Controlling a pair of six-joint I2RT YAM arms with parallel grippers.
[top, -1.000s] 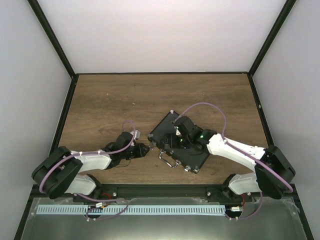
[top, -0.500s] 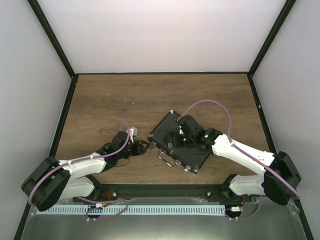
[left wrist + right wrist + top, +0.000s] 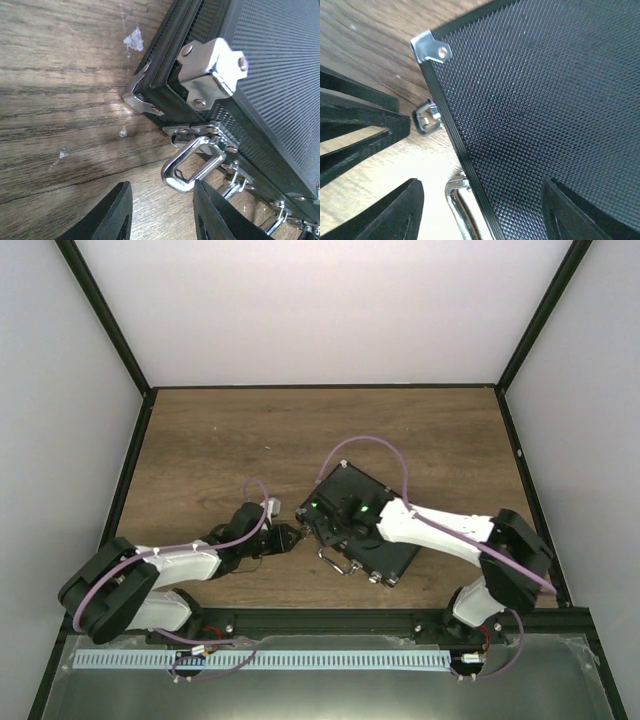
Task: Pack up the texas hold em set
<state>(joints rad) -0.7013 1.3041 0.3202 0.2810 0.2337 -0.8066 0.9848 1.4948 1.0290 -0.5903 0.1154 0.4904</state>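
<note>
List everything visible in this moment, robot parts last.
case: one, black, closed, angled on the table right of centre
corner brackets: several, silver, on the case's corners
latch: one clearly shown, silver, case's front edge
handle: one, silver, case's front edge
table: one, brown wood
arms: two, white and black, purple cables
left fingers: two, black, apart, at the latch
right fingers: two, black, apart, straddling the case's front edge

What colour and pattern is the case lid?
Case lid: black, fine dotted grid texture, silver corner cap; best in the right wrist view.
</note>
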